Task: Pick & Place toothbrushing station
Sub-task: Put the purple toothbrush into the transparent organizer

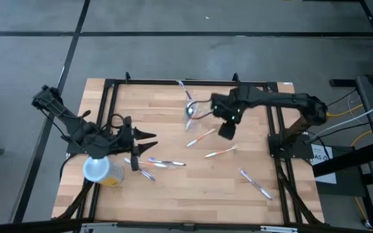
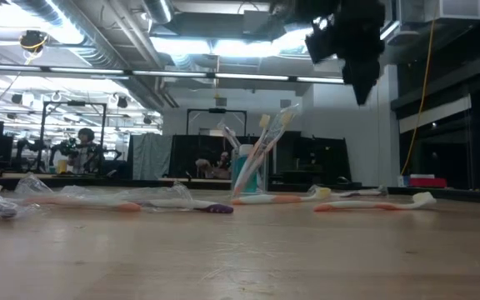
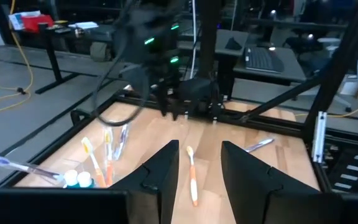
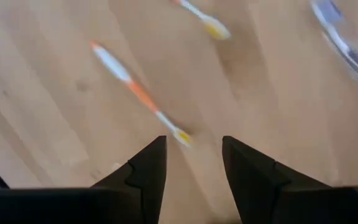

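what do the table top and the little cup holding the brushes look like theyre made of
Pale wooden table top: looks like jointed wood strips, matte, since staggered plank seams and grain show. Small clear cup-like holder: probably see-through plastic, since the toothbrush handles show through its wall; glass cannot be ruled out.

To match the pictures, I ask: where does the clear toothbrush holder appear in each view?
High view: clear holder, upper centre.
Low view: holder, centre.
Left wrist view: holder, lower left.
Right wrist view: not in it.
Shared landmark: the right pincer, near the holder, hanging above the table.
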You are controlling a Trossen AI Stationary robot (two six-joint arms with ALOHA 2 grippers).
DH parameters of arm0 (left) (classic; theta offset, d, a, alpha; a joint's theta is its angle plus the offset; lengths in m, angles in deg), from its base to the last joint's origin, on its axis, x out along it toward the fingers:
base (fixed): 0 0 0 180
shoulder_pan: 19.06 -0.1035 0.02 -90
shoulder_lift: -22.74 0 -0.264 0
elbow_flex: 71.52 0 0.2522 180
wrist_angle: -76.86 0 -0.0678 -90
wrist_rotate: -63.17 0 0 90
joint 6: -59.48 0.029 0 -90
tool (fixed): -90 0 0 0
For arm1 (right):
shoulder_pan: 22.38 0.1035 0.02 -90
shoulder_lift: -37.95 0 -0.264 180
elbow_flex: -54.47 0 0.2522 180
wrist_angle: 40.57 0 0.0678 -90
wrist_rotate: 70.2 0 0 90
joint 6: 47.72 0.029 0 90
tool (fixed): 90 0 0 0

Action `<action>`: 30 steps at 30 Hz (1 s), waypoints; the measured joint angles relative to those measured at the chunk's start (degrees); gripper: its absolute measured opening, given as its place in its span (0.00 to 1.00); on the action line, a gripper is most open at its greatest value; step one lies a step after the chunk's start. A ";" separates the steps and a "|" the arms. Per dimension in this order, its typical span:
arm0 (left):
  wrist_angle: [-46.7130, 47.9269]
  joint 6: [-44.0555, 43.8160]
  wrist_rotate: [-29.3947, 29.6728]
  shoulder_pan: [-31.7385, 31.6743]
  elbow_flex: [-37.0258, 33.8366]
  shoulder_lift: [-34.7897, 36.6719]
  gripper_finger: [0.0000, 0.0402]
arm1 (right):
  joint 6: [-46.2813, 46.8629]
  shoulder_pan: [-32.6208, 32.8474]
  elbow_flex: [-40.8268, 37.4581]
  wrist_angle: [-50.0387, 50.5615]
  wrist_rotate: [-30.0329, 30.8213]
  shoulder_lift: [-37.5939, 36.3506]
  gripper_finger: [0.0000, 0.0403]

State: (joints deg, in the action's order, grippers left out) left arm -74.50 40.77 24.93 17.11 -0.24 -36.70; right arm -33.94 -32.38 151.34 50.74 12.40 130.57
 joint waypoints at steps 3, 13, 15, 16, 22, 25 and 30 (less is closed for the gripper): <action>0.01 -0.54 1.68 1.41 -0.04 0.03 0.28 | -2.84 -5.65 -1.38 0.27 -2.29 -0.04 0.40; 0.03 -3.03 2.81 2.57 -0.04 0.01 0.28 | 18.91 -20.61 -1.36 -15.35 -10.51 -0.08 0.40; 0.01 -3.09 2.79 2.59 -0.04 0.01 0.28 | 24.44 -22.49 -1.38 -12.38 -10.91 1.15 0.40; -0.01 -3.14 2.81 2.59 -0.04 0.01 0.28 | 26.53 -23.31 -1.38 -11.36 -10.85 1.66 0.40; -0.10 -3.14 4.15 2.59 -0.04 0.01 0.28 | 33.61 -25.83 -1.38 -9.86 -7.55 4.44 0.40; -0.37 -3.14 4.19 2.59 -0.04 0.01 0.28 | 37.68 -26.84 -1.47 -7.68 -4.73 6.26 0.40; -3.22 -1.33 4.21 2.59 -0.04 -0.01 0.28 | 47.29 -27.96 -6.08 -12.45 -4.46 7.24 0.40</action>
State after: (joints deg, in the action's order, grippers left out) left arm -77.72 39.44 29.14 19.70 -0.29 -36.71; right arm 13.35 -60.34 145.26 38.30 7.94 137.81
